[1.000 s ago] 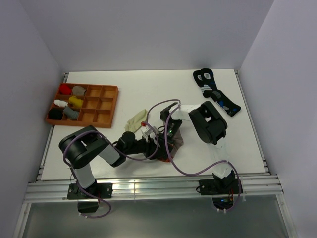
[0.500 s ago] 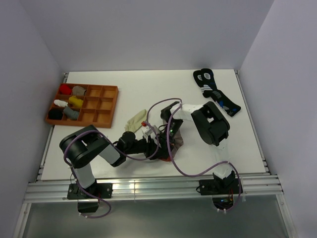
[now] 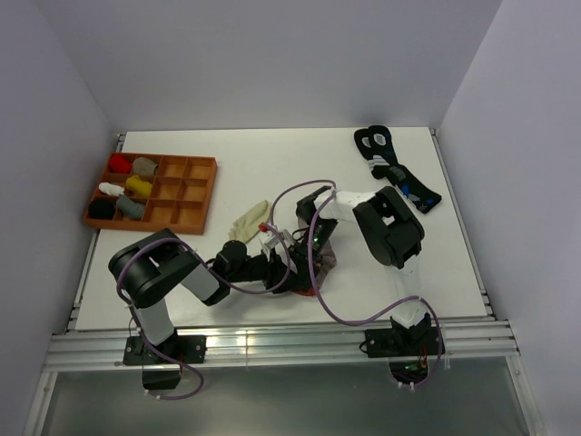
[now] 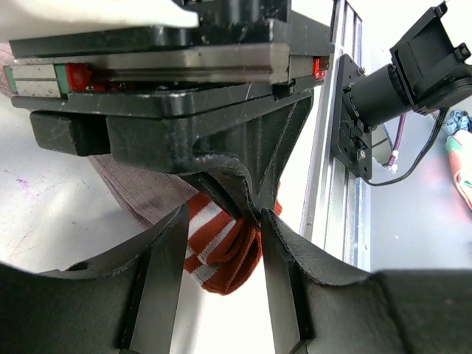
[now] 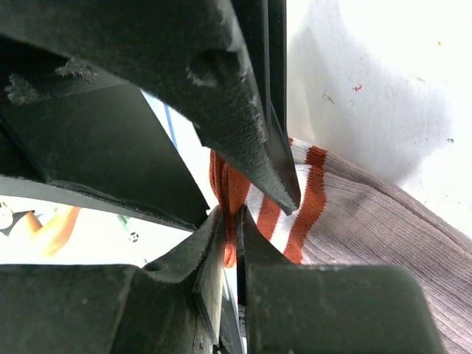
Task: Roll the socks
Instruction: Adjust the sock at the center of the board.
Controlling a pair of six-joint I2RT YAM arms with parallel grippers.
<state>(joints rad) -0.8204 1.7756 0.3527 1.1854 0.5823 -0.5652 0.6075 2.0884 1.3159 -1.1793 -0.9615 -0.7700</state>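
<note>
grey-brown sock (image 5: 369, 236) — soft, light, limp knit, likely to sag and unroll. it is best taken at the striped cuff (image 4: 221, 258), where the fabric is doubled. it lies on the table (image 3: 272, 163), right of the tray (image 3: 214, 186) and nearer the arm bases. right gripper (image 5: 230, 221): pressed almost together, pinching the cuff's red edge. left gripper (image 4: 221, 221): half spread, astride the folded cuff and not yet squeezing it. cream sock (image 3: 247, 223) — loose, just right of the tray's near corner.
</note>
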